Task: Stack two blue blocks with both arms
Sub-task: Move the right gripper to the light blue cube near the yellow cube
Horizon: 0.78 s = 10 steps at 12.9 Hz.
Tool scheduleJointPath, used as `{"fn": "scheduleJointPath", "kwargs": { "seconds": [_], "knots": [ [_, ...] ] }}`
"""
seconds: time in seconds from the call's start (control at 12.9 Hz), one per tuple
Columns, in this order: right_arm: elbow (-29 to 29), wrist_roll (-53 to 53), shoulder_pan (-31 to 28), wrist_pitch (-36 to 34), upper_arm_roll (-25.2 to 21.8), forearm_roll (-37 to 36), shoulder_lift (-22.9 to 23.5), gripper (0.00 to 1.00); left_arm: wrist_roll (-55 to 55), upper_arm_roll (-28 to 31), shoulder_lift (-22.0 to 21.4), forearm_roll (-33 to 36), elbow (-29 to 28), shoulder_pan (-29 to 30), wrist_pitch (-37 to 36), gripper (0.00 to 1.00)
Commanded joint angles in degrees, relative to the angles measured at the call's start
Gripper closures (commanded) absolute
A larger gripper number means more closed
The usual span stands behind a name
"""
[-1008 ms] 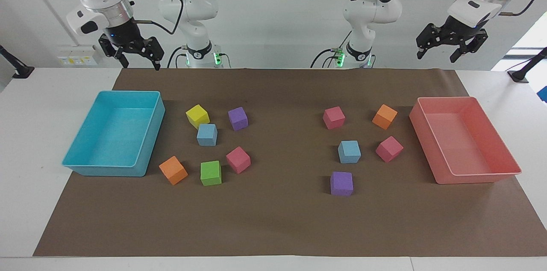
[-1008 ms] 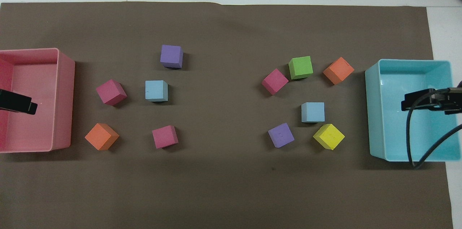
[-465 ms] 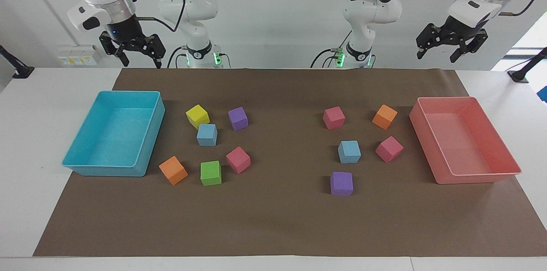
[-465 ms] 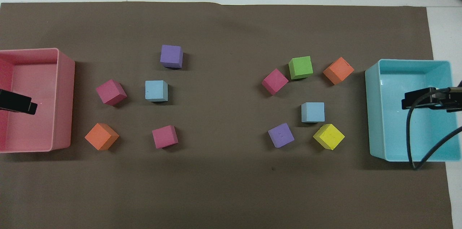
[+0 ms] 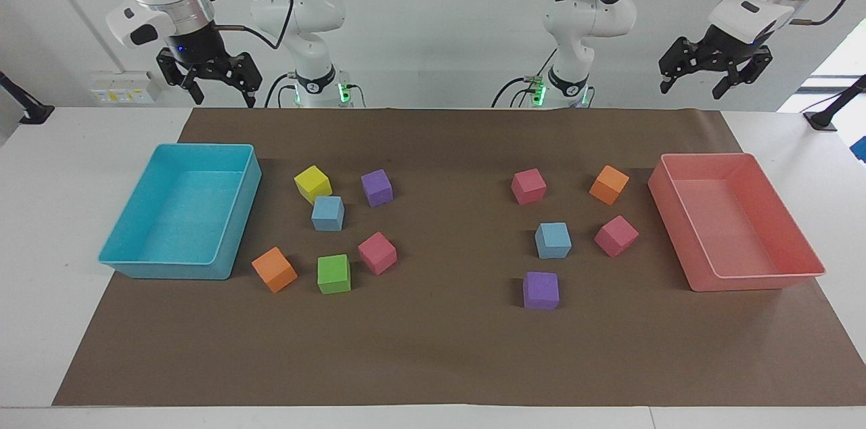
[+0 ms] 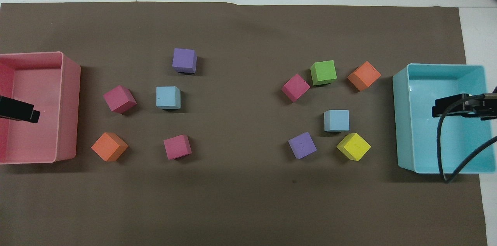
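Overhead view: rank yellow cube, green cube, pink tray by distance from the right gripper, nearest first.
From the right gripper, over the turquoise tray:
1. Yellow cube, beside that tray.
2. Green cube, farther from the robots.
3. Pink tray, at the left arm's end.

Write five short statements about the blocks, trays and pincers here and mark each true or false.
1. One blue block sits right beside the yellow block. True.
2. The two blue blocks are stacked. False: the other blue block lies apart, toward the left arm's end.
3. The left pincer holds a block. False: it hangs open and empty.
4. The turquoise tray holds nothing. True.
5. The right pincer touches the green block. False: it is raised, open, near the tray.
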Motion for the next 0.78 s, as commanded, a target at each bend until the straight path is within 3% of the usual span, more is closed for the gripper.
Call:
{"fn": "scheduleJointPath", "kwargs": {
  "seconds": [0.0,0.39,0.7],
  "knots": [
    [-0.5,-1.9,-0.5,-0.5,0.5,0.0,0.1,0.00,0.1,-0.2,-0.4,0.3,0.2,0.5,0.1,0.00],
    [-5.2,-2.0,1.6,6.5,0.6,0.9,1.7,0.00,0.1,-0.2,-0.4,0.3,0.2,0.5,0.1,0.00],
    [-6.4,-1.5,4.0,12.2,0.6,0.9,7.1,0.00,0.0,-0.3,-0.4,0.3,0.2,0.5,0.1,0.00]
  ]
}}
